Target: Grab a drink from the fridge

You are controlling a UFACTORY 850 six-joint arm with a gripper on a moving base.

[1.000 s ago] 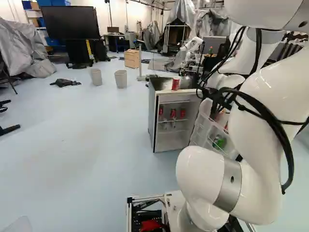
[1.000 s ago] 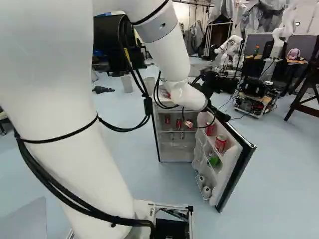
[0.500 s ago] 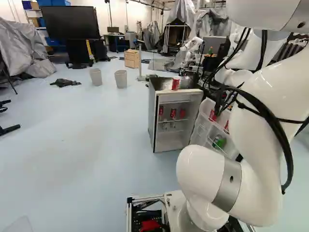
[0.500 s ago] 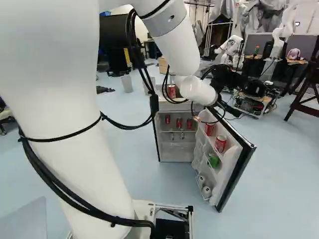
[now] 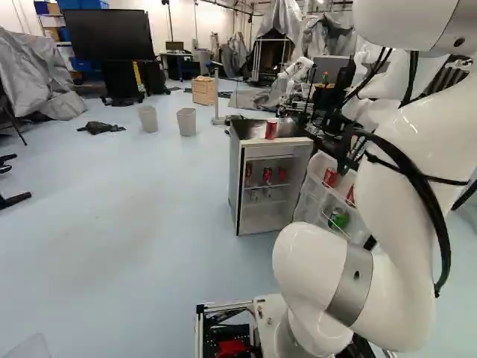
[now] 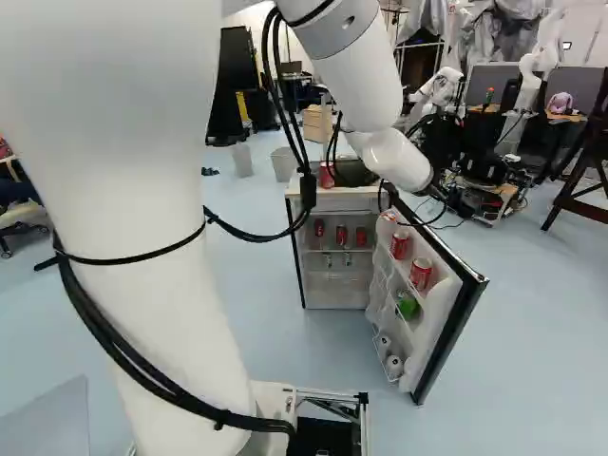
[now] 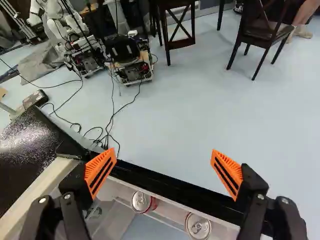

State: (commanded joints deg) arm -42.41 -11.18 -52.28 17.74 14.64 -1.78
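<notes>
My gripper (image 6: pixel 448 192) is above the open fridge door (image 6: pixel 454 318) in the right base view. In the wrist view the gripper (image 7: pixel 164 162) stands open over the door's edge, nothing held. Two cans, one (image 7: pixel 141 201) and another (image 7: pixel 198 226), stand upright in the door rack, below the level of the fingers. The right base view shows these red cans (image 6: pixel 399 246) (image 6: pixel 420 274) above a green can (image 6: pixel 408 306). A red can (image 5: pixel 271 128) stands on the fridge (image 5: pixel 234 175); several more (image 5: pixel 267 176) are on its inner shelf.
Cables (image 7: pixel 112 117) lie on the floor beyond the door. Farther off are dark wooden chairs (image 7: pixel 176 25) and another robot (image 7: pixel 64 22). Two bins (image 5: pixel 186 121) stand left of the fridge in the left base view.
The arm has swung rightward in the right base view, from near the fridge top to over the door. More of the door's cans shows in the left base view. The base has stayed still.
</notes>
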